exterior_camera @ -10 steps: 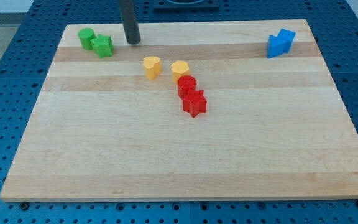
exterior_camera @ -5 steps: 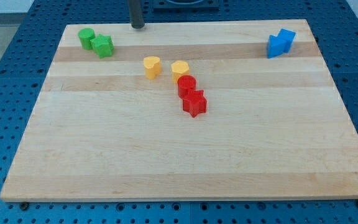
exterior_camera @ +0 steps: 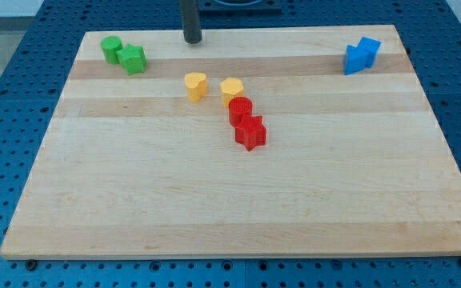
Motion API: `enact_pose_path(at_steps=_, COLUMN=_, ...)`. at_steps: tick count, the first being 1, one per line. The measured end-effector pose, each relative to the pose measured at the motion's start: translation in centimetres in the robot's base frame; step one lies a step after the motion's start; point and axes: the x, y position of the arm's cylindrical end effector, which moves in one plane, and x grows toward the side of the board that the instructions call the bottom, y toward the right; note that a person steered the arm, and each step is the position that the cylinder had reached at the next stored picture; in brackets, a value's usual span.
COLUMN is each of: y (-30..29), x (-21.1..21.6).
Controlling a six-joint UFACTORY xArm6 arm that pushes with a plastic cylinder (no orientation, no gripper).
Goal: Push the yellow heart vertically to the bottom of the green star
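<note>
Item 1, task piece: small yellow heart-shaped block (exterior_camera: pixel 195 86), lying flat on the board, below my tip and slightly to the view's right of it, well apart from it.

Item 2, target: green star-shaped block (exterior_camera: pixel 134 59), to the view's left of my tip and a little lower, touching a green cylinder block (exterior_camera: pixel 111 49) on its upper-left side. The heart sat to the view's right of the star and lower, not yet under it.

Item 3, tool: dark straight rod ending in my tip (exterior_camera: pixel 192 40), at the view's top edge of the pale wooden board (exterior_camera: pixel 214 200). The rig carried no jaws; nothing was held and no block was touched.

Item 4, others: yellow block of rounded, unclear shape (exterior_camera: pixel 231 89), below-right of the tip; red cylinder block (exterior_camera: pixel 240 110) and red star-shaped block (exterior_camera: pixel 250 133) stacked in a line beneath it; two blue blocks (exterior_camera: pixel 362 54), shapes unclear, far to the tip's right.

Step in hand, as judged: approach, no push begun. The next move seemingly called for bringing the tip down to the heart's right side, between it and the other yellow block, then pushing leftward until the heart lay straight below the star.
</note>
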Motion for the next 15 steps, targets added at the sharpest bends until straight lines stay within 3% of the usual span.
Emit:
enact_pose_path(at_steps=3, y=3.6, x=2.4)
enact_pose_path(at_steps=4, y=4.1, x=5.5)
enact_pose_path(at_steps=9, y=-1.0, x=14.8)
enact_pose_path(at_steps=13, y=1.8, x=13.3)
enact_pose_path(at_steps=15, y=1.8, x=17.0)
